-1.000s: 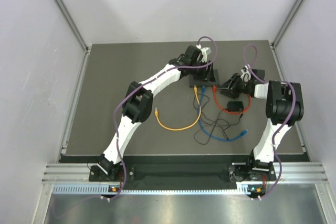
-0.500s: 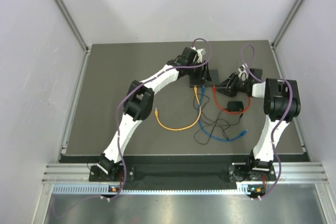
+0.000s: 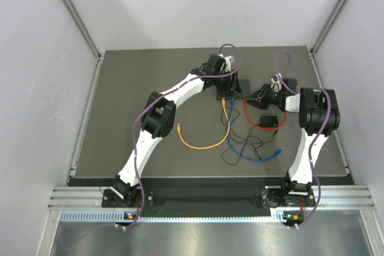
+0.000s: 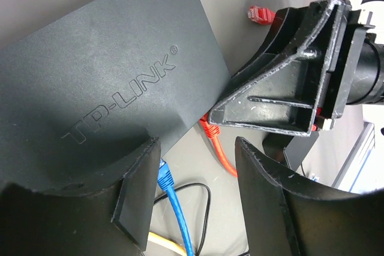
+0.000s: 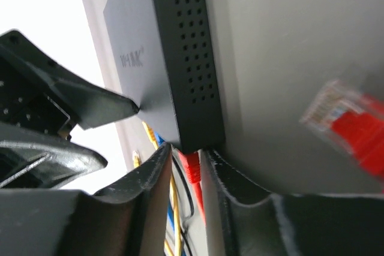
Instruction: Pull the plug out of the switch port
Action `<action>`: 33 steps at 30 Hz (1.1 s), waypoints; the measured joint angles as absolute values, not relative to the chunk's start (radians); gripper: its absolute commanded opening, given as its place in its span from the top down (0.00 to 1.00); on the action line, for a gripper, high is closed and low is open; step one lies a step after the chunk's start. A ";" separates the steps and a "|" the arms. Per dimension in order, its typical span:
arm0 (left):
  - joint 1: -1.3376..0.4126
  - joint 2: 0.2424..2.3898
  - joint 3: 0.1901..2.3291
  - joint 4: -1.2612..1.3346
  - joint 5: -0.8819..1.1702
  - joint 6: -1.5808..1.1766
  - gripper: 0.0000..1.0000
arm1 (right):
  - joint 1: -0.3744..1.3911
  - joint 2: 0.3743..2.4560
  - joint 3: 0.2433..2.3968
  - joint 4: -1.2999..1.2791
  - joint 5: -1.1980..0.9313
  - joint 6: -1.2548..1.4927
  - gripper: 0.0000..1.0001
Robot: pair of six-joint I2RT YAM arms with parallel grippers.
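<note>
We start at the right claw (image 5: pixel 187 155), low in the middle of its wrist view. Its two black fingers stand narrow and are closing on the small red plug (image 5: pixel 190 169) from both sides. That plug sits at the port edge of the flat matte-black rectangular switch (image 5: pixel 186 58). The switch's perforated side wall runs up the middle of the frame, so its corner lies just above the fingertips. Further right in the same view, a second, loose red plug (image 5: pixel 345 121) lies blurred on the table.

The left claw (image 4: pixel 197 145) fills the bottom of its own wrist view, fingers wide apart with nothing clamped between them. The finger on the left of the frame rests over the lettered top of the switch. The other hangs beyond the switch's corner, above the table. In the gap we see the blue cable (image 4: pixel 177 208) leaving the port edge, with a thin black wire (image 4: pixel 198 184) beside it.

From above, the switch lies upper centre on the dark grey table mat (image 3: pixel 132 100), under the left claw, with the right claw just to its right. We count:
- two claws
- one switch
- two red plugs
- one red cable (image 3: pixel 247 112)
- one blue cable
- one yellow cable (image 3: pixel 201 145)
- one thin black wire
- one small black adapter block (image 3: pixel 268 122), lower right of the switch and apart from it
</note>
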State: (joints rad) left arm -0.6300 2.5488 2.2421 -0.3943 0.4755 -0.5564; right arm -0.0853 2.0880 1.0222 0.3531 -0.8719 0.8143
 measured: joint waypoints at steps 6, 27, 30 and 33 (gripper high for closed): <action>-0.630 2.549 2.242 -0.396 0.483 -0.556 0.42 | -0.085 2.096 1.021 0.366 -0.864 0.850 0.85; -0.630 2.554 2.245 -0.399 0.482 -0.568 0.43 | -0.041 2.104 1.311 -0.236 -0.737 0.585 1.00; -0.630 2.558 2.250 -0.398 0.484 -0.574 0.43 | -0.042 2.111 1.325 -0.278 -0.758 0.535 1.00; -0.630 2.559 2.251 -0.399 0.487 -0.576 0.42 | -0.043 2.111 1.325 -0.317 -0.775 0.489 1.00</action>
State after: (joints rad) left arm -0.6300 2.5587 2.2509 -0.3988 0.4866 -0.5758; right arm -0.0429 2.1105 1.3254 -0.3172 -0.7753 0.4892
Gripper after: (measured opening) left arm 0.576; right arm 0.102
